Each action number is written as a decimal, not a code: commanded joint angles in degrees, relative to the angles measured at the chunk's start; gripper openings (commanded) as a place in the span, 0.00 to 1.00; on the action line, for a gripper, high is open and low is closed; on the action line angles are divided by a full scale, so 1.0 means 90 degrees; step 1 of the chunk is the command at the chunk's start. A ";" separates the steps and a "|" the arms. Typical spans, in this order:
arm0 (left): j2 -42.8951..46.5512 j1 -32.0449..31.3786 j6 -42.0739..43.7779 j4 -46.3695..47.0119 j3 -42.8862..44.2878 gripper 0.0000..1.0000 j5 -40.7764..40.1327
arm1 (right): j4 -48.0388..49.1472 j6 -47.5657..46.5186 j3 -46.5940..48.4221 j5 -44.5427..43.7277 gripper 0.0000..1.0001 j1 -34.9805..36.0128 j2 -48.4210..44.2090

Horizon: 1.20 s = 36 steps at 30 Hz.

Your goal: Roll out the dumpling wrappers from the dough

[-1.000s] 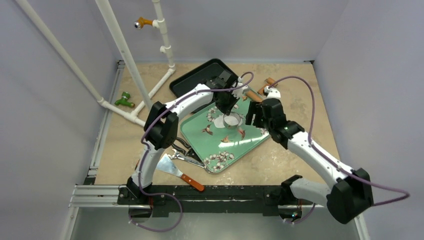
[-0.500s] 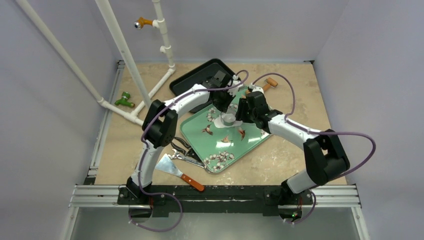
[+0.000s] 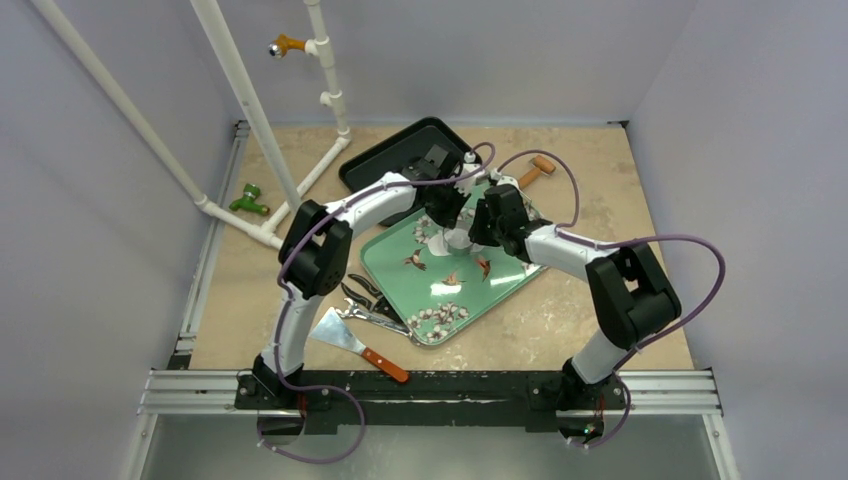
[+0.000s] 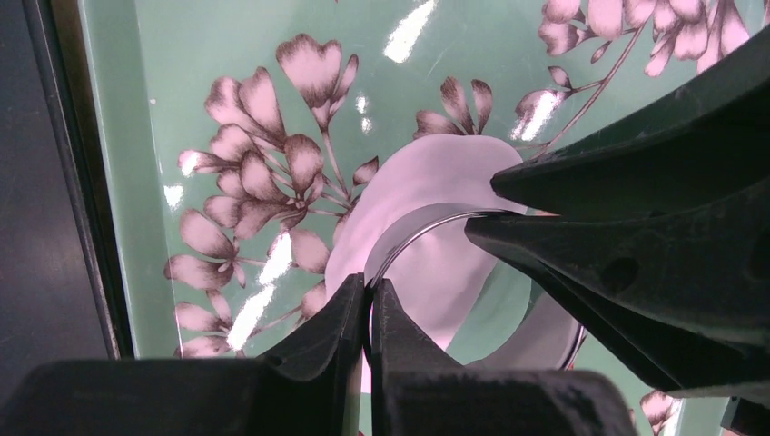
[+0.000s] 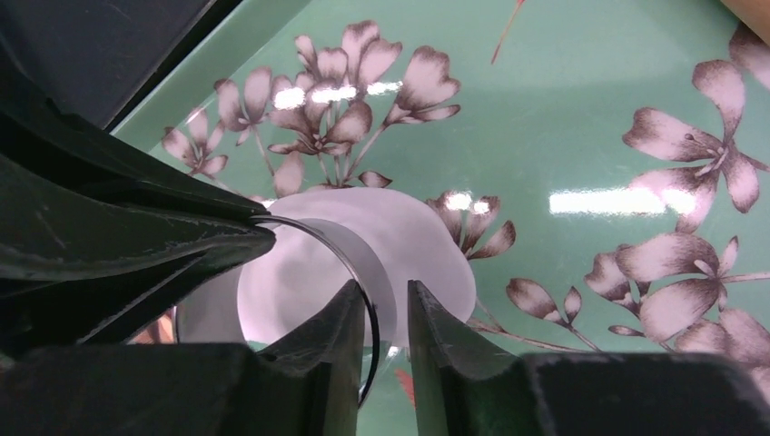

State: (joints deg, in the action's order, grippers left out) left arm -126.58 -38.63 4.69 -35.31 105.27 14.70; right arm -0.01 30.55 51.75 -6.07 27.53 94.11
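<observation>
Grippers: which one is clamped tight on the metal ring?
The left gripper: its fingertips pinch the wall of the metal ring with no gap. The right gripper only straddles that wall, jaws apart.

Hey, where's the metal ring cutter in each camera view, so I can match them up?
Top external: metal ring near picture centre.
Left wrist: lower centre, rim arcing rightward.
Right wrist: lower centre-left.
Shared landmark: white dough disc beneath it.
</observation>
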 commanded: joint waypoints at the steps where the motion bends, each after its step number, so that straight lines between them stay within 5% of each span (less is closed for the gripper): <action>1: 0.0390 0.0039 -0.0047 0.0290 0.0197 0.00 0.0241 | 0.0337 -0.0024 -0.0016 -0.0082 0.15 0.0024 -0.0221; 4: 0.0271 0.0056 -0.0059 0.0300 0.0266 0.00 0.0190 | 0.0310 -0.0102 0.0050 -0.0263 0.00 0.0033 -0.0289; 36: -0.0230 0.0219 -0.0278 0.0120 0.0302 0.00 0.0506 | 0.0021 -0.0367 0.0396 -0.1201 0.00 0.0359 0.0081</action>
State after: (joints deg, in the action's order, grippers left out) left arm -128.09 -36.47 3.55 -33.82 106.02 17.52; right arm -0.05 26.83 55.33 -14.06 30.81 97.71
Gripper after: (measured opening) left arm 0.029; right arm 0.026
